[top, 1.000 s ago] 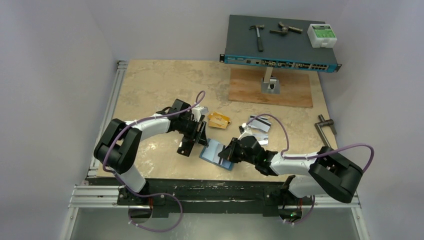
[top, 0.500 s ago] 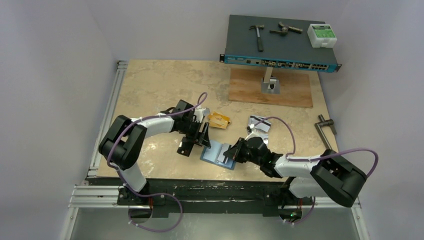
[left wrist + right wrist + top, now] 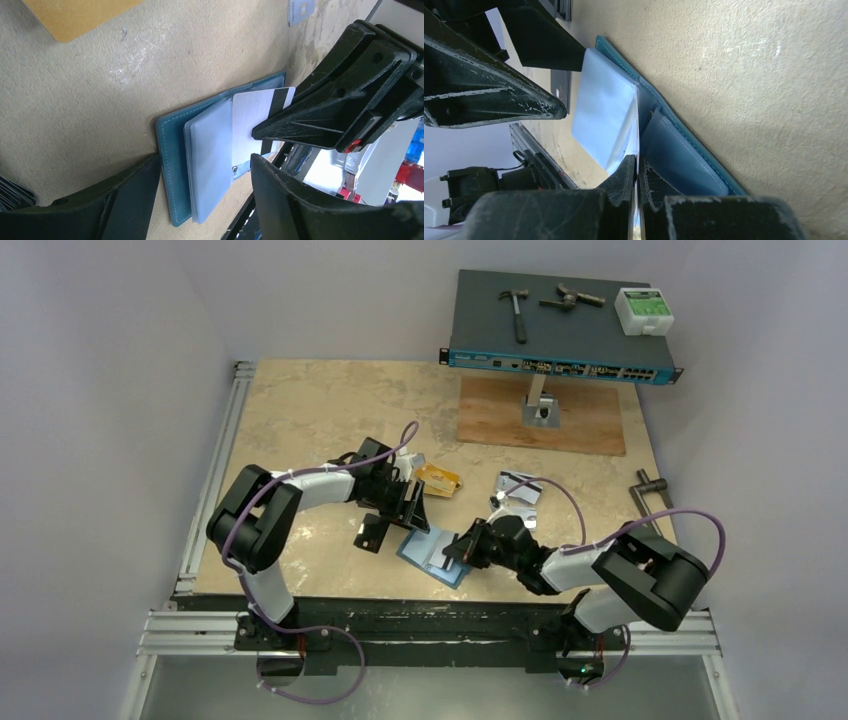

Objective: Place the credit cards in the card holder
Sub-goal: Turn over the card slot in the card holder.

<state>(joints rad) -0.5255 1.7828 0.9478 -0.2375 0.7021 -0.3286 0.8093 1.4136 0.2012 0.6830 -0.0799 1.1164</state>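
The teal card holder (image 3: 428,556) lies open on the table near its front edge, pale inner pockets (image 3: 210,157) up. My right gripper (image 3: 637,167) is shut on a white credit card (image 3: 254,112) with a black stripe. The card's leading edge lies over the holder's pockets, next to the teal flap (image 3: 684,155). My left gripper (image 3: 205,200) is open, one finger on each side of the holder's end, gripping nothing. Orange-gold cards (image 3: 440,480) and silver-white cards (image 3: 520,488) lie behind the holder. A black stack (image 3: 372,533) sits to its left.
A blue-grey network switch (image 3: 560,325) carrying a hammer and small tools stands on a wooden board (image 3: 540,420) at the back right. A metal handle (image 3: 652,485) lies at the right edge. An aluminium rail (image 3: 430,625) borders the front.
My left gripper has opened wider and shifted right toward the holder. My right gripper has barely moved, keeping the white card over the holder's pockets.
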